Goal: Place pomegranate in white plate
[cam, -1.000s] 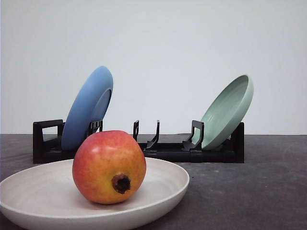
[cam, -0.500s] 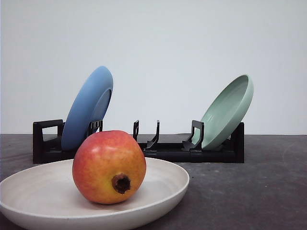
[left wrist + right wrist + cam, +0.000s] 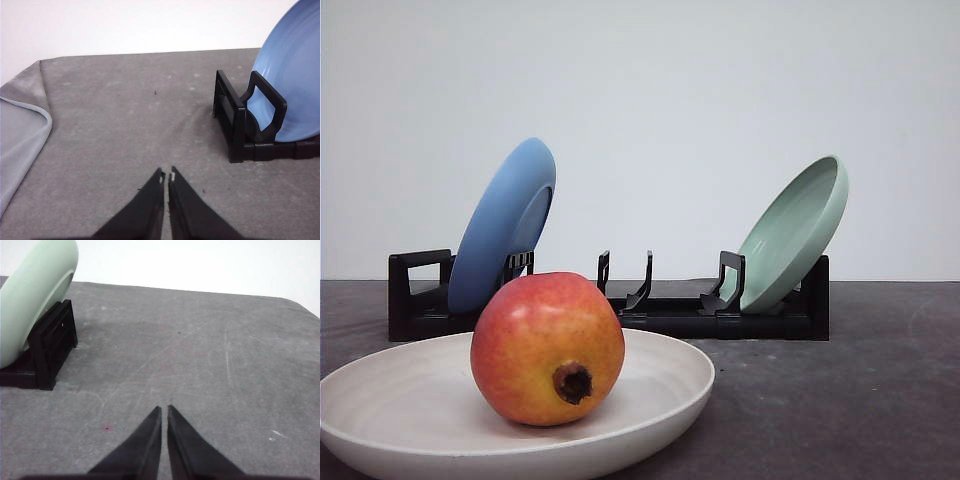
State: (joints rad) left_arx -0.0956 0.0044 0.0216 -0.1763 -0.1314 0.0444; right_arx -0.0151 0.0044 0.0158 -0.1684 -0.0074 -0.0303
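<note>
On the white plate (image 3: pixel 650 385), near the front of the surface (image 3: pixel 840 400), the pomegranate (image 3: pixel 548 348) sits with its calyx nub facing the camera. Nothing has shifted over the last second, so the placing looks finished. Both pincers sit closed and empty over bare grey surface: the left pincer (image 3: pixel 166 178) near the blue plate (image 3: pixel 292 75), the right pincer (image 3: pixel 164 412) near the pale green plate (image 3: pixel 35 295). Count: one pomegranate, three plates, one black rack (image 3: pixel 670 315), two pincers.
</note>
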